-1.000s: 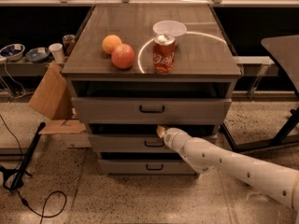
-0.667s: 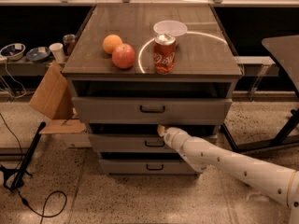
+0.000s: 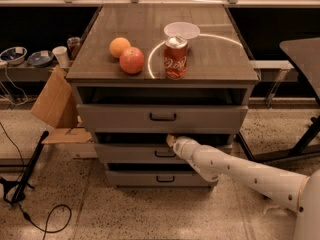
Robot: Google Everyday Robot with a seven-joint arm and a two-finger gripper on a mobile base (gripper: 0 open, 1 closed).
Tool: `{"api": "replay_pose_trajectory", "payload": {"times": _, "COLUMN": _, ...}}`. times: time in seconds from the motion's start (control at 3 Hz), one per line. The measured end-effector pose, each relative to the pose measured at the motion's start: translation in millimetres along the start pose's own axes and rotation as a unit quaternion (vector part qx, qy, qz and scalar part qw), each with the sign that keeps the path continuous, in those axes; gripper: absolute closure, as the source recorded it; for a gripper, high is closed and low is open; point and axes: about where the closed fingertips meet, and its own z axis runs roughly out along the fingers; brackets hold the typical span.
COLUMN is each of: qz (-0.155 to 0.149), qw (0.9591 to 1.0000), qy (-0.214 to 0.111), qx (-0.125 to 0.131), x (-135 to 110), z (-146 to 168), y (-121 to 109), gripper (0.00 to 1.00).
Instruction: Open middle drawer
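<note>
Where white arm (image 3: 240, 171) reaches in from lower right, pincer (image 3: 171, 140) sits at top edge of middle drawer (image 3: 125, 154), just above its dark bar handle (image 3: 165, 154); whether pincer spread or pressed together, cannot tell. Middle drawer second of three, between top drawer (image 3: 115, 118) and bottom drawer (image 3: 132, 178), dark gap over its front. On table (image 3: 100, 61): orange (image 3: 119, 47), apple (image 3: 132, 60), red can (image 3: 175, 59), white bowl (image 3: 181, 30)

gripper (image 3: 171, 141) at top edge of mid drawer (image 3: 125, 154), just above its handle (image 3: 165, 154)
</note>
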Motion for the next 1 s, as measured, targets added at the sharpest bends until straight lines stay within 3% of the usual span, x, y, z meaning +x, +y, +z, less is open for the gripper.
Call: {"api": "replay_pose_trajectory", "payload": {"times": 1.0, "qz": -0.031, "qw": 0.9981, "qy": 0.053, "qx": 0.001, "x": 5.4, "z": 3.0, "y": 12.5, "gripper": 1.00}}
